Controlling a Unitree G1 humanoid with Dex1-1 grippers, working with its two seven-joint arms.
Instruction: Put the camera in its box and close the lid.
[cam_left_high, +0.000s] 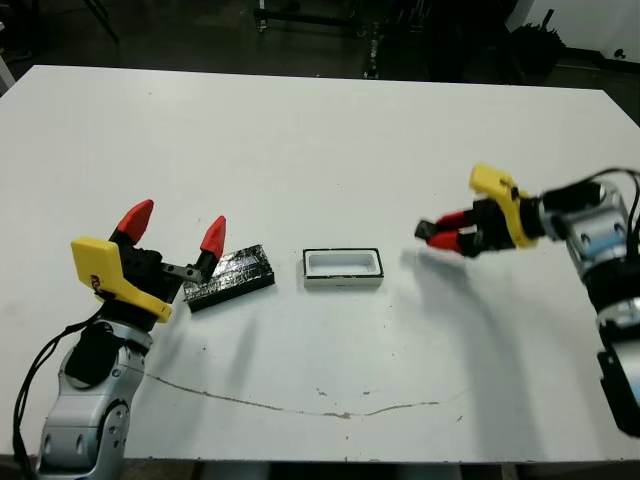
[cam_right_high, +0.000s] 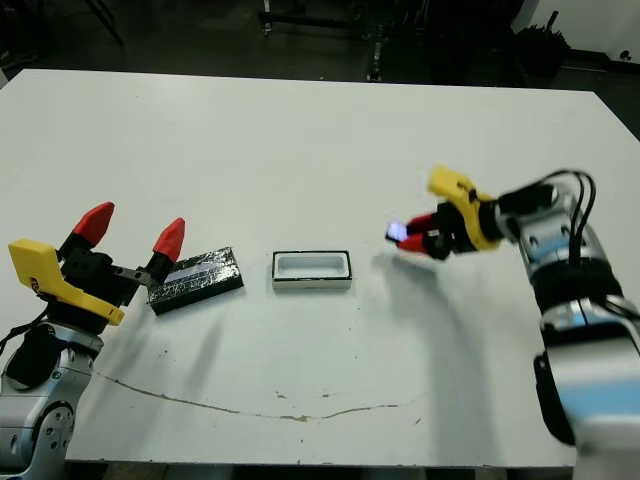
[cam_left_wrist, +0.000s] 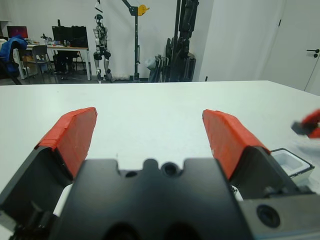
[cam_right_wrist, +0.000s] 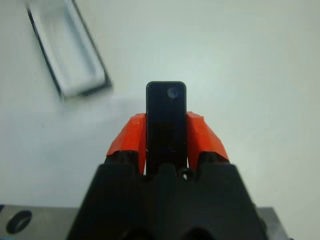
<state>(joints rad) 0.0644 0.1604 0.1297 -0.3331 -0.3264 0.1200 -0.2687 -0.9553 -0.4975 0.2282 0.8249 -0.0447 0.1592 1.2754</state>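
Note:
The box (cam_left_high: 343, 268) is a small white tray with a black rim, lying open at the table's middle. To its left lies the lid (cam_left_high: 232, 276), a glossy black slab with silvery flecks. My right gripper (cam_left_high: 440, 234) hovers above the table to the right of the box, shut on the camera (cam_right_wrist: 166, 120), a small black bar that sticks out past the red fingertips. My left gripper (cam_left_high: 175, 230) stands open just left of the lid, nothing between its fingers (cam_left_wrist: 75, 137). The box (cam_right_wrist: 70, 55) also shows in the right wrist view, ahead of the held camera.
A thin dark crack line (cam_left_high: 300, 405) runs across the table near its front edge. Beyond the far table edge stand dark stands and equipment (cam_left_high: 400, 30). In the left wrist view a room with desks and racks (cam_left_wrist: 125, 45) lies past the table.

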